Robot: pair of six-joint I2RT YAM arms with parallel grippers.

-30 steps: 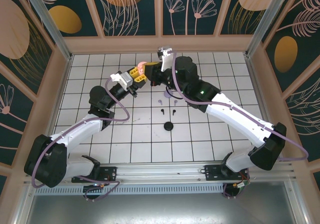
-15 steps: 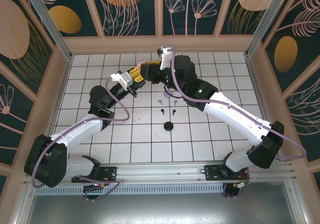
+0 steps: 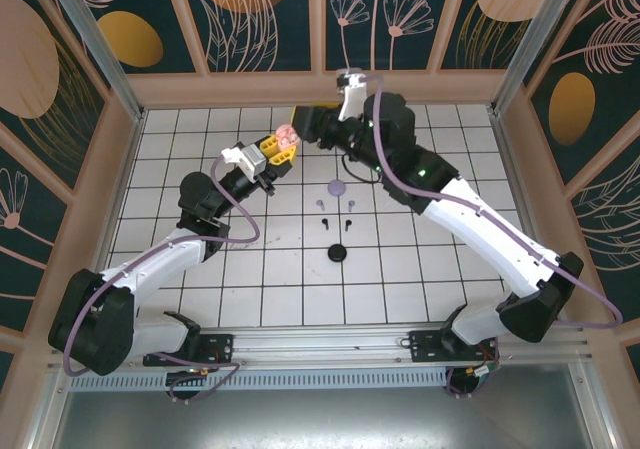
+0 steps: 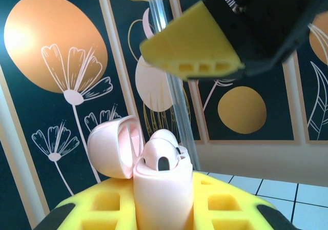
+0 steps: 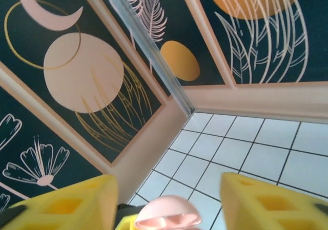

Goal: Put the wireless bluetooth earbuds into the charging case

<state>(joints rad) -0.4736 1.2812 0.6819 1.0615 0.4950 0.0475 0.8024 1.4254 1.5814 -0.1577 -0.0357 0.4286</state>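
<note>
My left gripper (image 3: 279,148) is shut on a pale pink charging case (image 4: 163,189) and holds it upright above the floor, lid (image 4: 110,145) swung open. Two pink earbuds (image 4: 162,155) sit in its top. My right gripper (image 3: 304,128) hovers just beyond and above the case, open, with nothing between its yellow fingers (image 5: 271,199); the pink lid (image 5: 164,217) shows below them. Two lilac earbuds (image 3: 319,205) and two black earbuds (image 3: 326,223) lie on the tiles mid-table.
A lilac disc (image 3: 337,185) lies behind the loose earbuds and a black disc (image 3: 338,254) in front of them. The back wall (image 3: 320,87) runs close behind both grippers. Open tiles stretch left and right of the earbuds.
My right gripper has opened and drawn back from the pink case, up and toward the far right. The left arm and the case have stayed put.
</note>
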